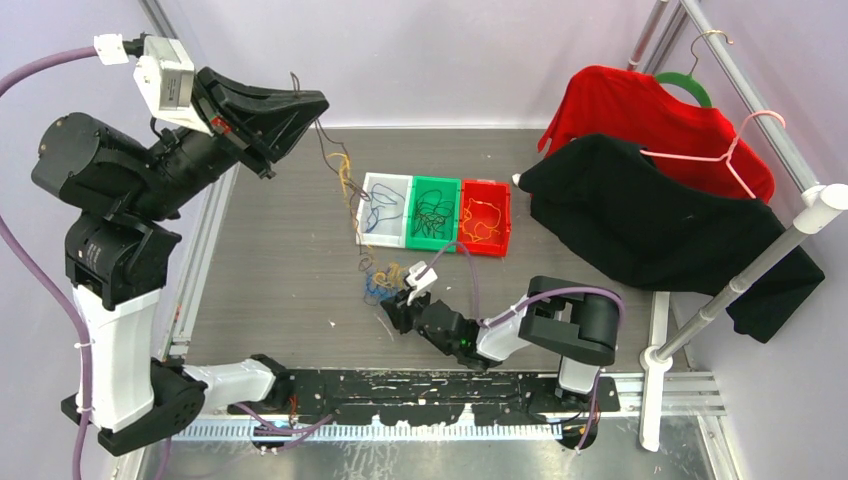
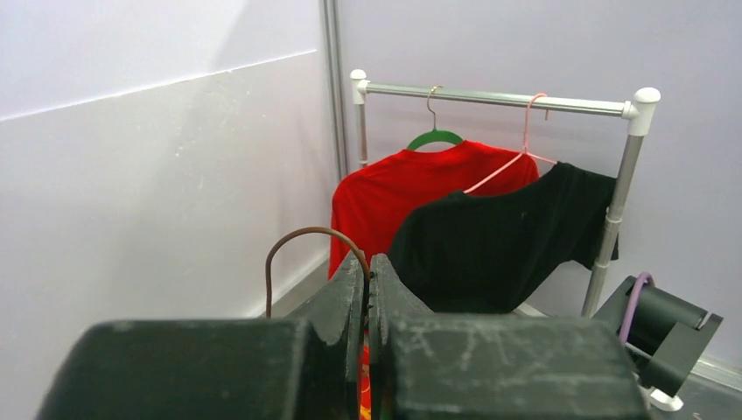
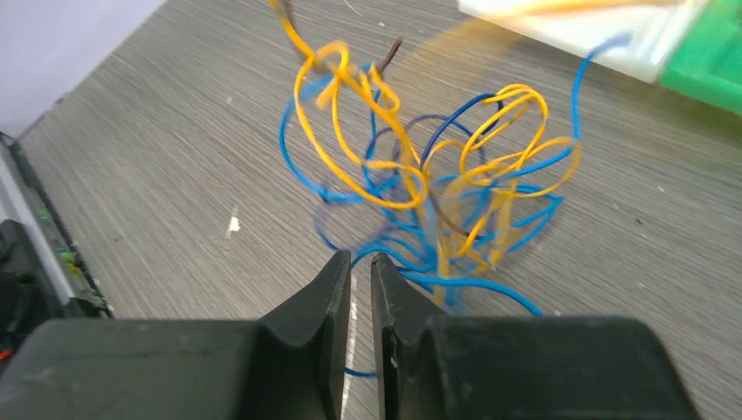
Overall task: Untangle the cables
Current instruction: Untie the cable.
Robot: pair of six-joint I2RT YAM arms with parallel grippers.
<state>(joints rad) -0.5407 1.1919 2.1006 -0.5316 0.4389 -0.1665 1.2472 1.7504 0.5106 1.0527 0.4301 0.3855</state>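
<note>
The cables form a loose tangle (image 1: pixel 385 280) of blue and orange-yellow strands on the grey table, filling the right wrist view (image 3: pixel 420 184). My left gripper (image 1: pixel 318 103) is raised high at the back left. It is shut (image 2: pixel 368 262) on a thin dark brown cable (image 2: pixel 297 232) that arcs out of its tips. That strand (image 1: pixel 325 150) hangs down towards the tangle. My right gripper (image 1: pixel 392 315) sits low at the tangle's near edge. Its jaws (image 3: pixel 360 258) stand a narrow gap apart, and a blue strand (image 3: pixel 359 373) crosses between them.
Three small trays stand behind the tangle: white (image 1: pixel 388 177), green (image 1: pixel 436 181) and red (image 1: pixel 487 185), each holding sorted wires. At the right, a red shirt (image 1: pixel 640 110) and a black shirt (image 1: pixel 650 220) hang on a metal rack (image 1: pixel 740 280).
</note>
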